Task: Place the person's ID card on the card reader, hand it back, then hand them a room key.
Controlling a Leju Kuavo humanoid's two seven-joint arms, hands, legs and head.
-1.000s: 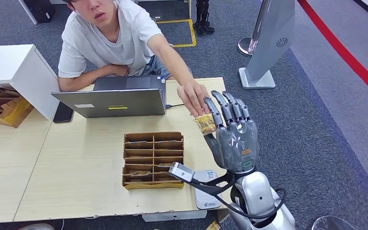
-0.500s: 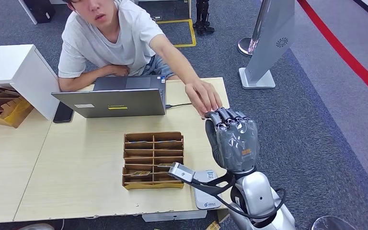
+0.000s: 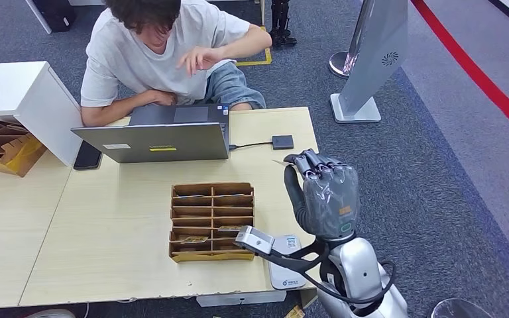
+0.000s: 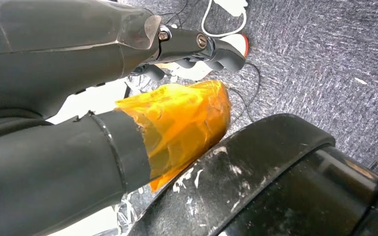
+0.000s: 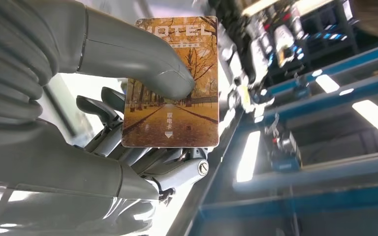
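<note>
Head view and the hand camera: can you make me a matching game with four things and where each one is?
Things:
1. hotel card
2. laptop
3. wooden organizer
4. phone

Places:
A. open in front of the person
B. pinched in the right hand
C. between laptop and white cabinet
D. middle of the table, slots facing up

Pairs: 1-B, 2-A, 3-D, 4-C

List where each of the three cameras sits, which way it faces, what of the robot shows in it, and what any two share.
Head view: high on the robot, facing forward and down at the table and a person; right hand raised.
Left wrist view: behind the left hand, facing grey carpet and dark body parts.
Right wrist view: behind the right hand, facing its thumb pressing a hotel card.
Shared: head and right wrist views both show the right hand.
</note>
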